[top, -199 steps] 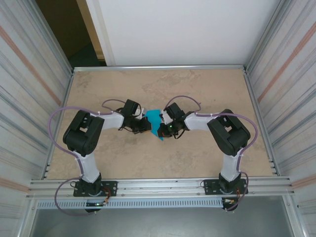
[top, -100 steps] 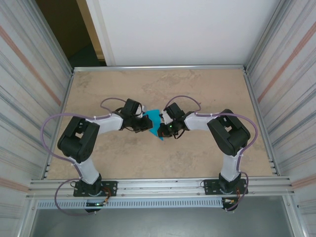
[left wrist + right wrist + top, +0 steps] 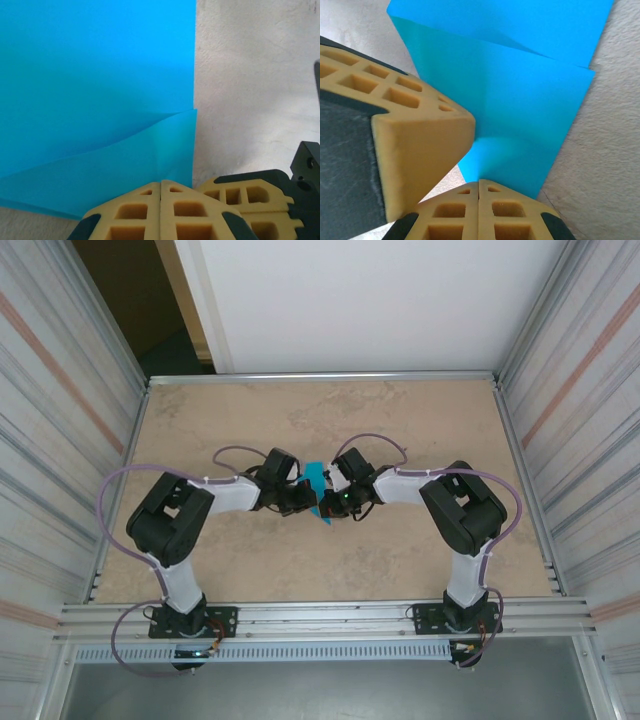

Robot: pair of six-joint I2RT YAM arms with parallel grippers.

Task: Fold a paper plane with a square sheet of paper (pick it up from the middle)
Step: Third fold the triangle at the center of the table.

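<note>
The sheet of paper [image 3: 316, 480] is in the middle of the tabletop [image 3: 420, 420], between the two arms, which reach in towards each other from either side. From above it shows as a small, bright turquoise shape, narrower than a flat square, with its lower tip pointing towards the arm bases.

The left hand [image 3: 301, 498] meets the sheet from the left and the right hand [image 3: 331, 503] from the right, the two just beside each other at its near end.

In the left wrist view the paper [image 3: 95, 75] lies in two layers. A large upper panel has a straight right edge, and a lower flap slants across below it. The left hand [image 3: 160, 186] has its yellow fingers pressed fully together, and the bottom edge of the flap runs into their tips. The fingers of the right hand [image 3: 245, 197] sit close by on the right.

In the right wrist view the paper [image 3: 520, 100] tapers down to the right hand [image 3: 479, 184], whose fingers are likewise closed tight, pinching the narrow end. A finger of the left hand [image 3: 420, 125] is up against the paper's left edge.
</note>
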